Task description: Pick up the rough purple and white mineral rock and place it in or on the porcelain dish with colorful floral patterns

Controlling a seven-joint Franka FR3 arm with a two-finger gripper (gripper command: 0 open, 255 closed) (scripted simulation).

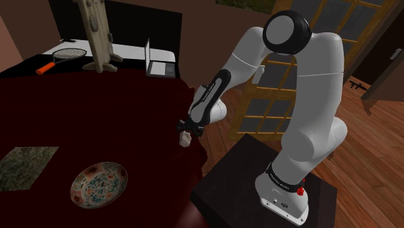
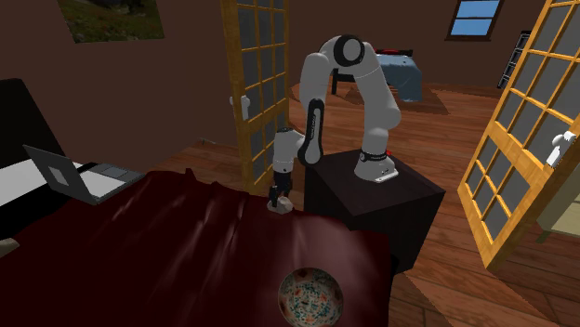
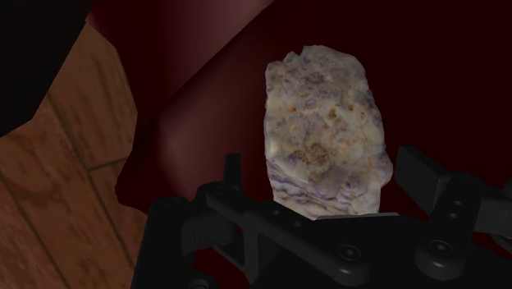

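The rough purple and white rock (image 3: 324,135) lies on the dark red tablecloth at the table's corner nearest the stand, also seen as a pale lump (image 1: 185,140) (image 2: 282,206). My black gripper (image 3: 324,168) (image 1: 187,129) (image 2: 278,194) hangs straight over it, open, with the rock between the fingers. One finger (image 3: 232,171) stands clear of the rock with cloth showing between them; the other finger (image 3: 418,168) is right beside it. The floral porcelain dish (image 1: 98,184) (image 2: 310,295) sits empty near the table's front, toward the shoulder view's lower left of the rock.
A green mat (image 1: 26,167) lies beside the dish. At the far end are a racket (image 1: 61,55), a wooden figure (image 1: 97,35) and an open laptop (image 1: 158,61) (image 2: 79,175). The table edge and wooden floor (image 3: 57,189) are just beside the rock. The dark stand (image 1: 259,175) is close by.
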